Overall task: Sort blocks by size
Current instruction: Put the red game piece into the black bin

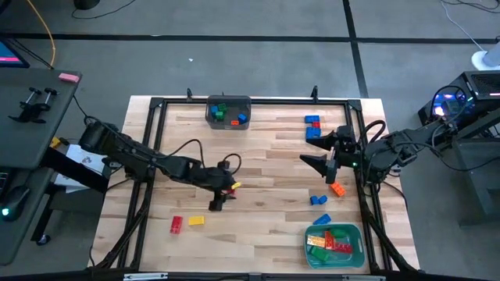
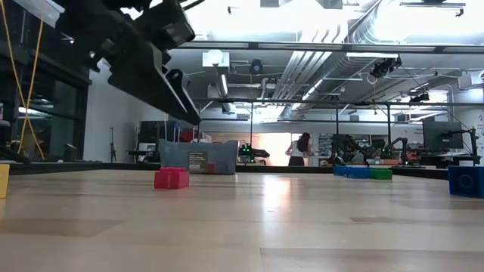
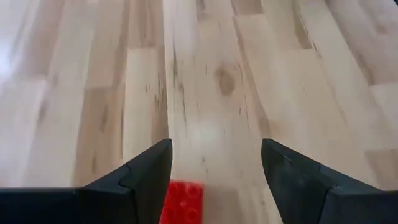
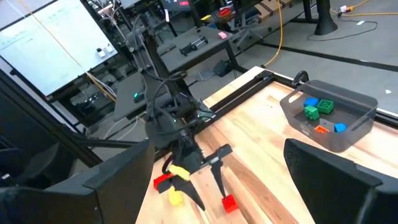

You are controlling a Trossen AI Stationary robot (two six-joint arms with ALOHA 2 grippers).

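Here, your tabletop [image 1: 266,168] was pale, smooth wood planks inside a black frame, with blocks scattered in small groups. The dark grey bin [image 1: 228,112] at the far edge held small green, blue and orange blocks; the teal tray [image 1: 336,246] at the near right held longer red, green and orange ones.

Your left gripper [image 1: 219,200] hung near the tabletop's middle, fingers partly open and holding nothing. In the left wrist view a small red block [image 3: 183,200], squarish and studded, lay on the wood between those fingers, close against one finger [image 3: 140,180] rather than centred. I judged that closing on it called for a slight sideways shift first.

Your right gripper [image 1: 322,147] waited near the right edge, also open and empty, well apart from that block, so the left arm was clearly nearer.

A red brick [image 1: 176,225] and a yellow one [image 1: 196,221] lay loose towards the near left.
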